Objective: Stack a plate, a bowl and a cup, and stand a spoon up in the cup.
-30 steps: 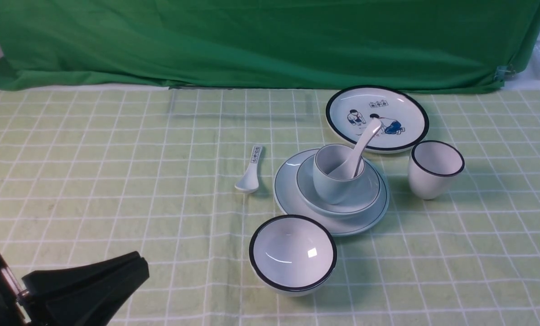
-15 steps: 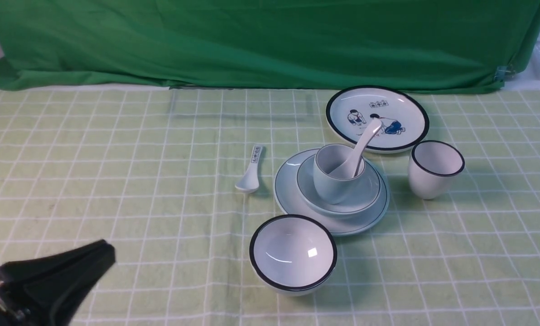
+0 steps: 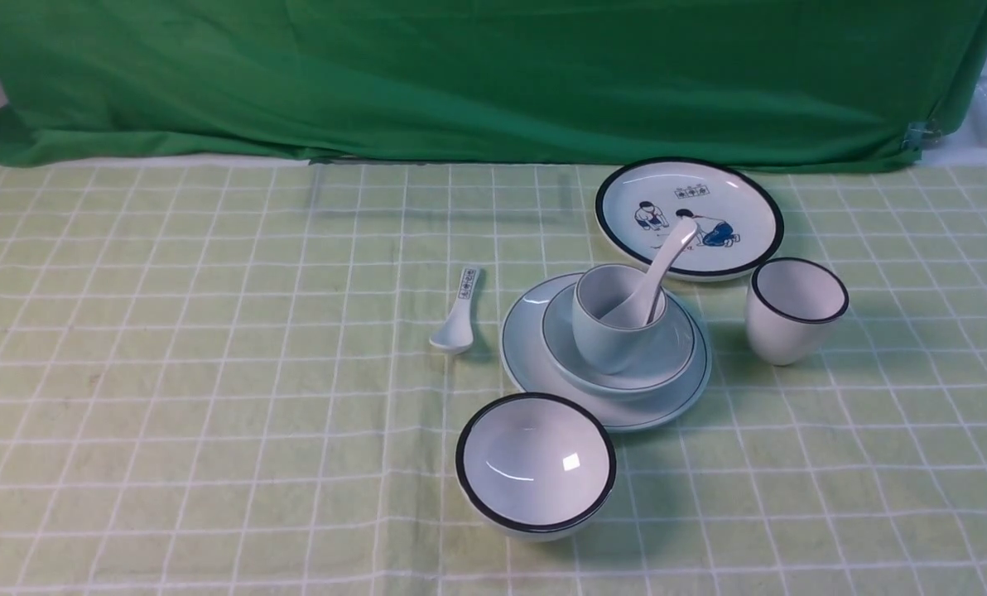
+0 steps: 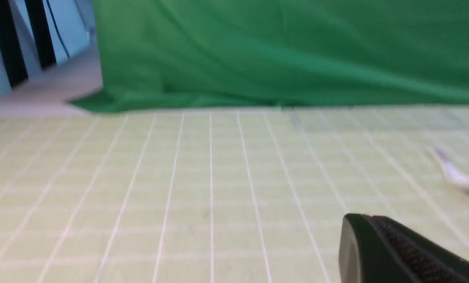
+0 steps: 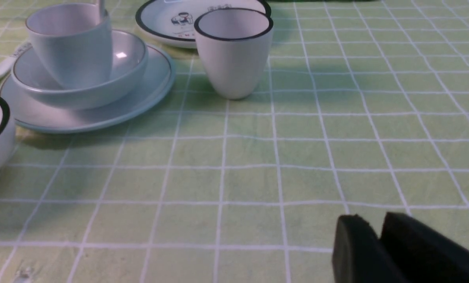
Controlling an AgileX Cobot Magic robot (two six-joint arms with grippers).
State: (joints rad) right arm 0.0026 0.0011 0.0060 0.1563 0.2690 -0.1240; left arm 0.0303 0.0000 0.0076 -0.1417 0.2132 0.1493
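The pale blue plate (image 3: 520, 352) lies right of the table's centre. The pale blue bowl (image 3: 671, 348) sits on it and the pale blue cup (image 3: 605, 343) stands in the bowl. The plain white spoon (image 3: 669, 252) stands in the cup, its handle leaning back to the right. The stack also shows in the right wrist view: plate (image 5: 140, 102), bowl (image 5: 130, 65), cup (image 5: 73, 51). Neither gripper shows in the front view. My left gripper (image 4: 350, 232) is shut and empty over bare cloth. My right gripper (image 5: 370, 228) is part open and empty, well short of the stack.
A black-rimmed bowl (image 3: 535, 463) stands in front of the stack, a black-rimmed cup (image 3: 794, 310) to its right, a figured plate (image 3: 734, 199) behind it. A spoon with blue marks (image 3: 456, 319) lies to its left. A green backdrop (image 3: 493, 74) closes the far edge.
My left gripper has drawn back toward the near left and left the front view. The stacked dishes and spoon have not moved.
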